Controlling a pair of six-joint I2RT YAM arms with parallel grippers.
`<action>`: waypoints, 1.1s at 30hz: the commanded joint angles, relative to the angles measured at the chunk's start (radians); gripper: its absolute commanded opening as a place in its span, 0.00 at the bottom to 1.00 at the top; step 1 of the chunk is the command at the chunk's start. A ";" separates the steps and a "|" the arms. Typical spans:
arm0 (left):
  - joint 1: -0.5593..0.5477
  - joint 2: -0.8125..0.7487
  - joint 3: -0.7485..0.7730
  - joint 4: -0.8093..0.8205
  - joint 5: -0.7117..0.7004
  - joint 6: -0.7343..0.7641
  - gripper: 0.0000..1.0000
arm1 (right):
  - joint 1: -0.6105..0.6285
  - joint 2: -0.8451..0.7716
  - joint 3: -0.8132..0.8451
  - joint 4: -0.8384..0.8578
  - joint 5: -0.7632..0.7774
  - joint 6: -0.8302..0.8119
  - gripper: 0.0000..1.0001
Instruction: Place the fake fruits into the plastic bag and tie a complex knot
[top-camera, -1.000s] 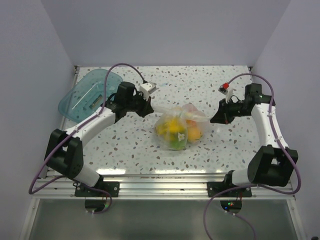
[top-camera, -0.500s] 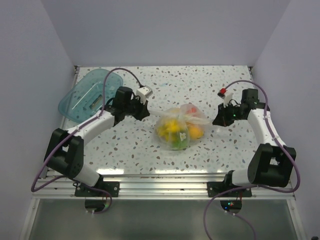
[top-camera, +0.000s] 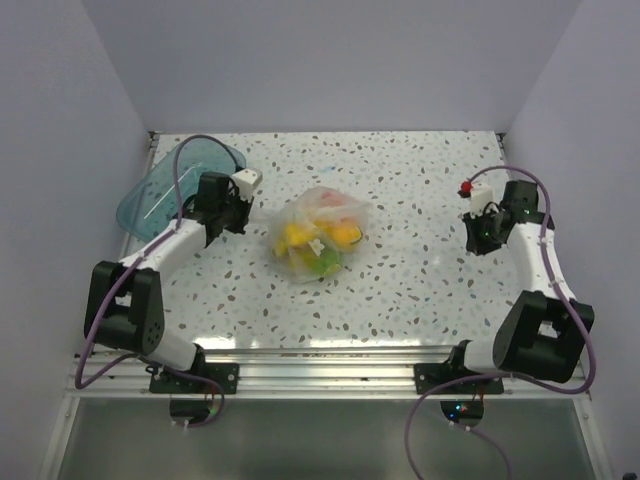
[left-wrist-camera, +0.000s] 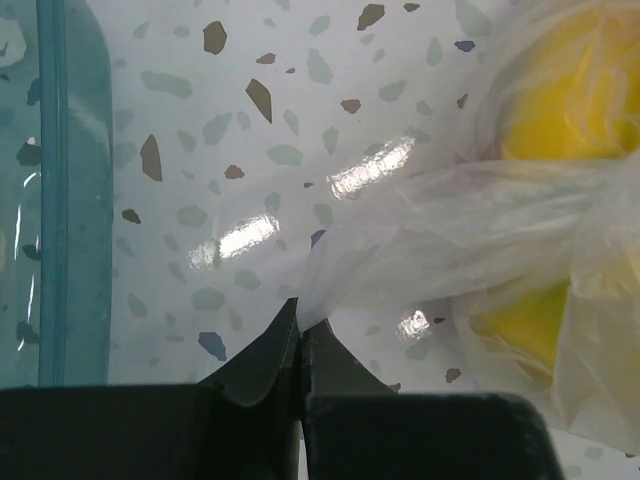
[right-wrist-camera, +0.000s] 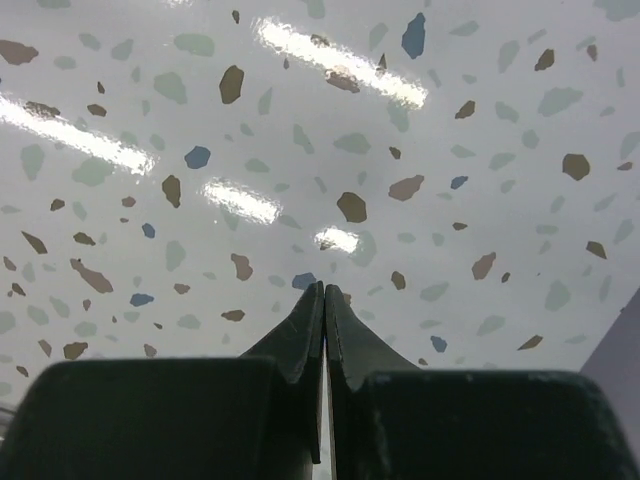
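The clear plastic bag (top-camera: 318, 232) lies left of the table's middle with the fake fruits inside: a yellow banana bunch (top-camera: 295, 238), an orange (top-camera: 346, 233), green grapes (top-camera: 323, 263) and a red piece (top-camera: 335, 200). My left gripper (top-camera: 244, 222) is at the bag's left side, shut on a pulled-out strip of the bag's film (left-wrist-camera: 330, 285). Yellow fruit (left-wrist-camera: 565, 110) shows through the plastic in the left wrist view. My right gripper (top-camera: 477, 243) is far to the bag's right, shut on nothing, over bare speckled table (right-wrist-camera: 330, 150).
The teal translucent tray (top-camera: 160, 190) lies at the back left, just beyond my left gripper; its edge (left-wrist-camera: 70, 200) shows in the left wrist view. White walls close the table at the back and both sides.
The bag has slid left, drawn by my left gripper, which pulled back toward the tray. My right gripper no longer holds the bag and has moved right, away from it.
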 joint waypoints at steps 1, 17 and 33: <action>-0.013 -0.082 0.045 -0.043 0.038 0.042 0.00 | 0.011 -0.043 0.100 -0.038 0.061 -0.019 0.00; -0.074 -0.097 0.077 -0.129 0.296 0.024 0.00 | 0.519 0.033 0.311 -0.160 -0.015 -0.123 0.95; -0.076 -0.039 0.120 -0.115 0.315 0.039 0.00 | 0.618 0.310 0.371 0.108 0.203 -0.171 0.33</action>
